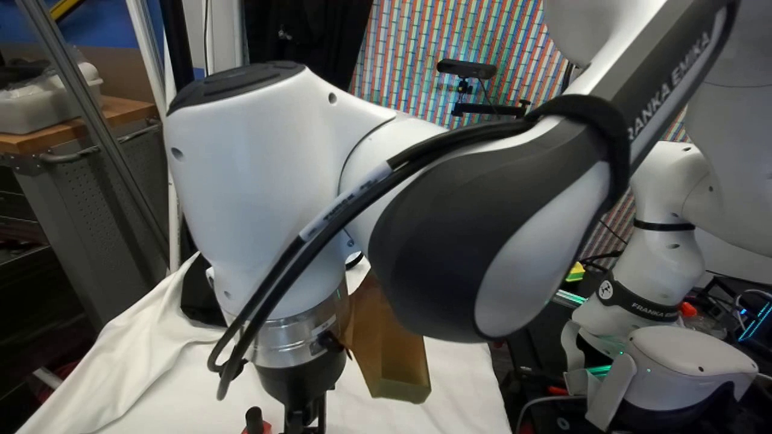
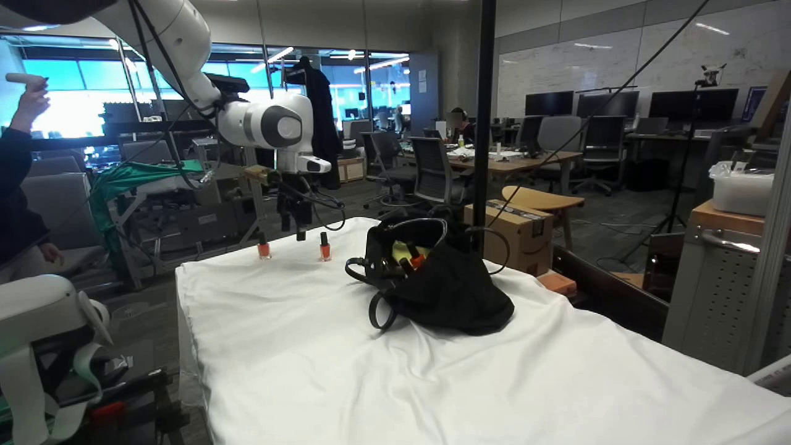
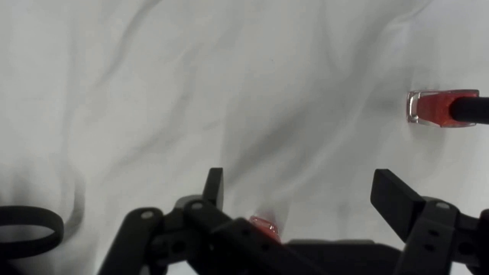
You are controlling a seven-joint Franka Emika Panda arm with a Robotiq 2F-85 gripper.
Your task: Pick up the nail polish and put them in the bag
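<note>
While hovering over the white-draped table with jaws spread wide, gripping nothing, only air in between! Check the wrist view: out past the jaw at picture right, and higher up, find one bottle of nail polish, clean outside the gap. Down low, catch the second bottle, mostly hidden behind the jaw at picture left, peeking into the gap but well off its middle. Standing upright on the table, going by an exterior view, to either side of the jaws; so with long axes running straight up, parallel to the down-pointing jaws. Calling for no tilt, by the look of it. All about that sideways offset! Probably time for a slide across to the chosen bottle, then a straight drop around the cap; rush it off-centre and risk a topple. Farther over, see the black bag, slumped with mouth toward the bottles, showing something orange-red inside, likely polish already stowed.
</note>
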